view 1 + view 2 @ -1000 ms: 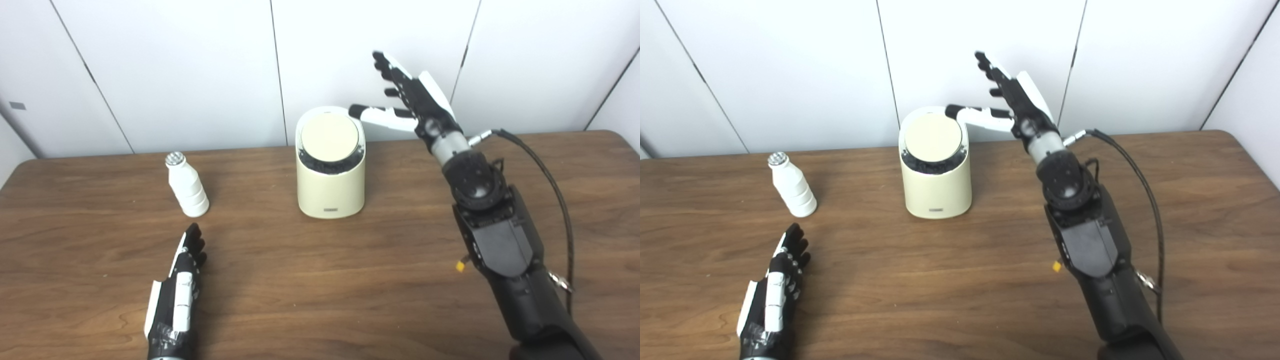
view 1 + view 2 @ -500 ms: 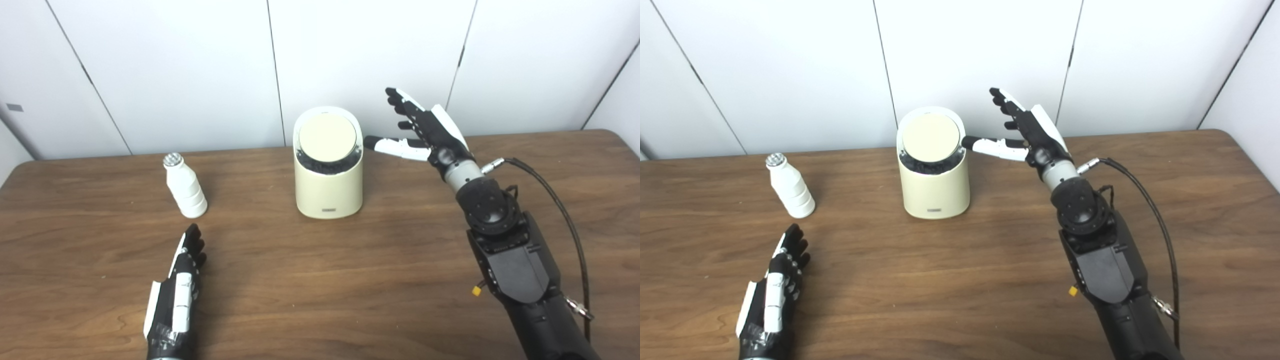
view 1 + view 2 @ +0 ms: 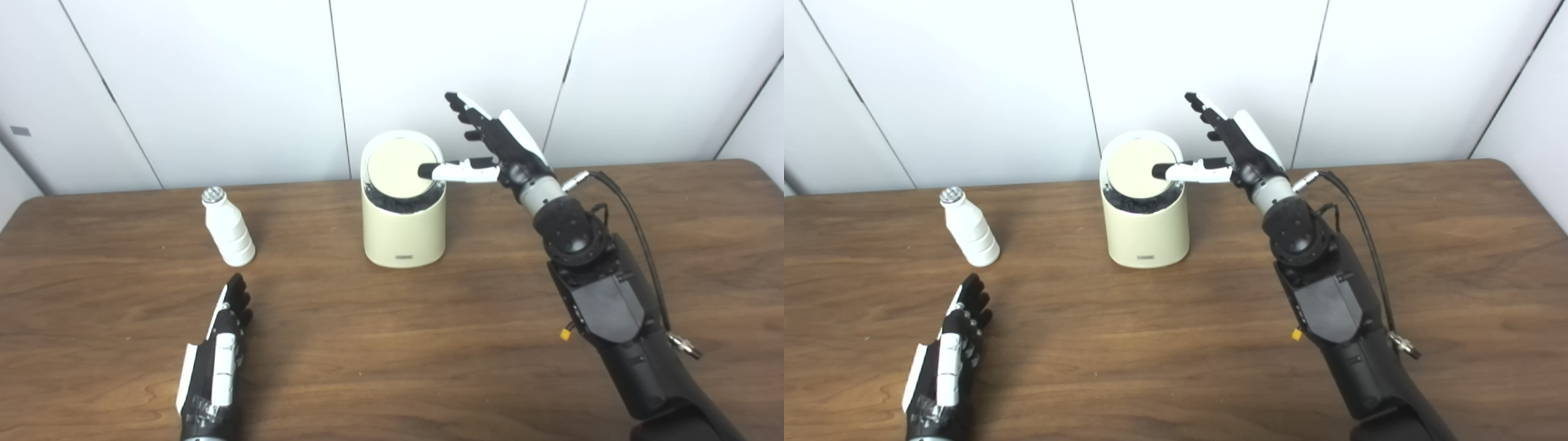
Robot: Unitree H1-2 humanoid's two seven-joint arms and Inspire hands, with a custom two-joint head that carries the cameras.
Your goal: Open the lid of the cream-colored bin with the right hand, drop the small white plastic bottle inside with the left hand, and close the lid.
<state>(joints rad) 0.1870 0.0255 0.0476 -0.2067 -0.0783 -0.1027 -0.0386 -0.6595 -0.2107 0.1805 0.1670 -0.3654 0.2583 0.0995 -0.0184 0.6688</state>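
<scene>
Here, in the left eye view, a rounded cream-colored bin (image 3: 404, 223) with a flat circular lid (image 3: 401, 169) stands on the wood-grain table (image 3: 392, 343); the right hand (image 3: 499, 144), fingers spread and holding nothing, lays its thumb tip over the lid's right edge. The small white plastic bottle (image 3: 228, 228), ribbed with a silvery cap, stands upright well to the bin's left. In the right eye view, the left hand (image 3: 948, 361) is held upright above the table near the bottle, fingers extended, empty.
</scene>
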